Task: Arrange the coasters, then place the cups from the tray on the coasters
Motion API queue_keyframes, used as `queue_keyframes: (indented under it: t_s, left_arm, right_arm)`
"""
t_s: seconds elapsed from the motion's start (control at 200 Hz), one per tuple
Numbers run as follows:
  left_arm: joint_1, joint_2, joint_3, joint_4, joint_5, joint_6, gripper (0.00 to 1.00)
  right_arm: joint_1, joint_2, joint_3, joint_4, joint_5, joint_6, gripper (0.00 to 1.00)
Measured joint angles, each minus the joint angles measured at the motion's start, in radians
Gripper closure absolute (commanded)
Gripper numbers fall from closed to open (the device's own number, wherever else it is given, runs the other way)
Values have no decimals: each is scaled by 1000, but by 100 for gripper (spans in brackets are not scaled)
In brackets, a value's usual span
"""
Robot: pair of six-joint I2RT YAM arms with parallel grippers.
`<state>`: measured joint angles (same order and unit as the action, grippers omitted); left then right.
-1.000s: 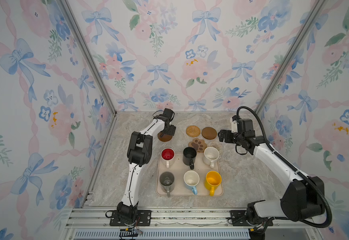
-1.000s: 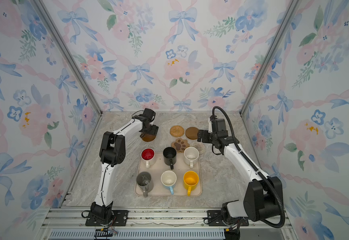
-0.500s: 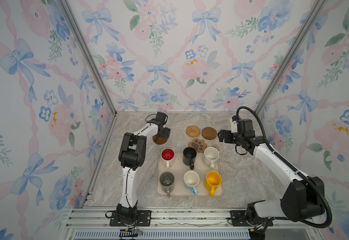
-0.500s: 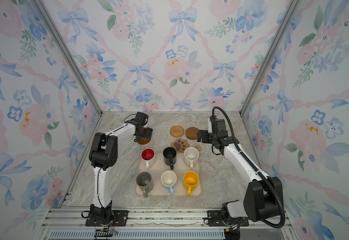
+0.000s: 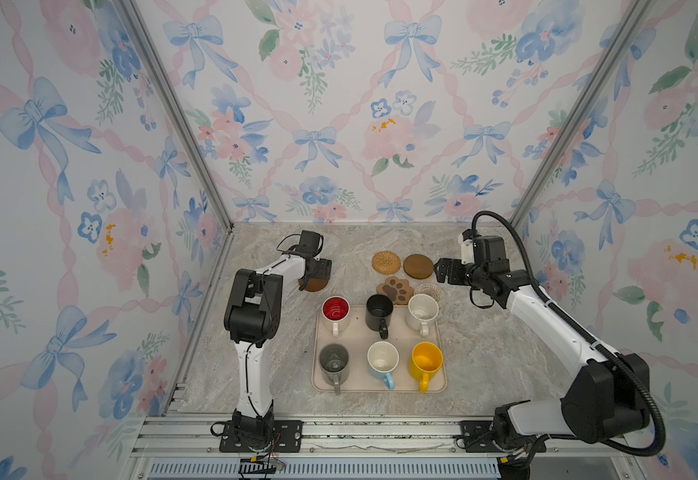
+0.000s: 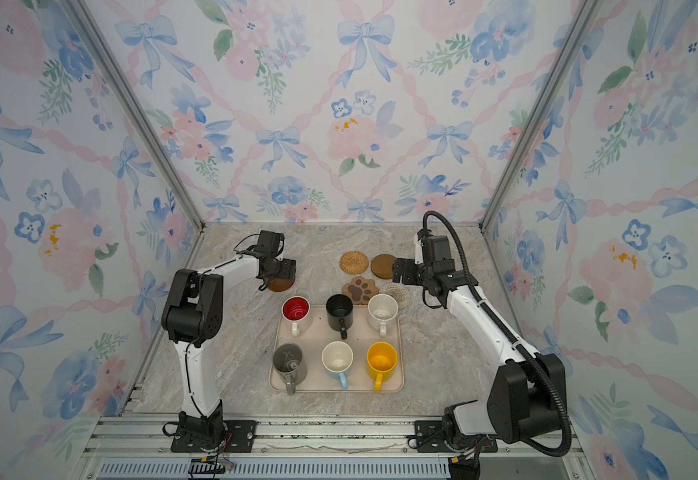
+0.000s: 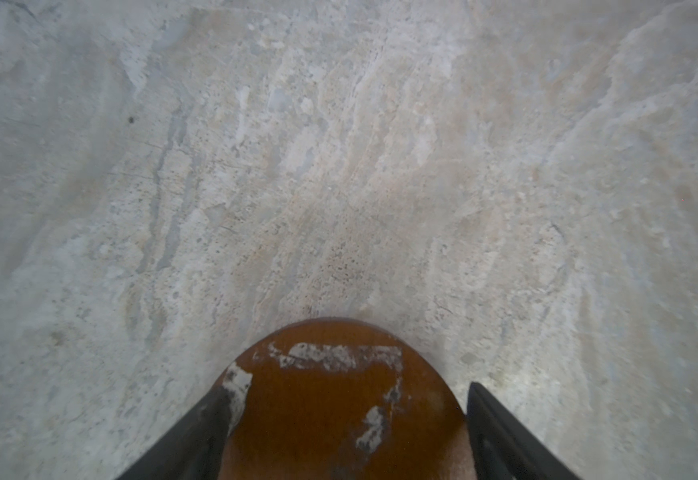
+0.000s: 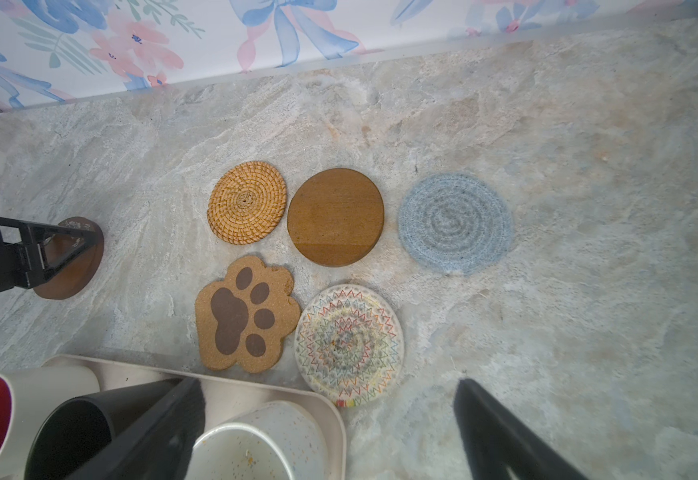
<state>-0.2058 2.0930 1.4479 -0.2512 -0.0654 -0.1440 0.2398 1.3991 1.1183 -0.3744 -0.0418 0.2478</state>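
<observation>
Sitting near the front middle of the grey stone table (image 5: 484, 353) is the big beige tray (image 5: 380, 388). All six cups stand in it in two rows. The far row, from left to right, has the red-inside cup (image 5: 335, 309), the black cup (image 5: 379, 309) and the speckled cup (image 5: 423, 309). The near row has the grey cup (image 5: 333, 361), the light blue cup (image 5: 382, 358) and the yellow cup (image 5: 426, 359).

The left gripper (image 7: 353, 380) is low over the table, just past the tray's far left corner. Its jaws are wide and clamped on the sides of a dark wooden disc (image 5: 312, 286). The right gripper (image 8: 328, 380) hangs over the far right corner of the tray, its jaws far apart with nothing between them.

Five coasters lie flat behind the tray. The rattan coaster (image 5: 386, 262) and the second wooden disc (image 5: 418, 266) lie side by side, farther back. The paw coaster (image 5: 395, 289) and the cream woven coaster (image 5: 432, 291) lie right by the tray's far rim. The blue-grey coaster (image 8: 455, 224) lies just right of the second wooden disc, seen only from the right wrist.
</observation>
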Motion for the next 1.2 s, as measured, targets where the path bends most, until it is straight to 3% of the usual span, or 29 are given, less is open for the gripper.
queue_keyframes:
  t_s: [0.85,1.085,1.2]
  left_arm:
    - [37,-51,-50,32,58,-12,14]
    - [22,-97,14,18,71,-22,15]
    - [-8,-117,56,18,84,-35,24]
  right_arm:
    - [55,35,42,-27,4,0,3]
    - [69,64,69,-27,-4,0,0]
    - [71,81,83,-26,-24,-1,15]
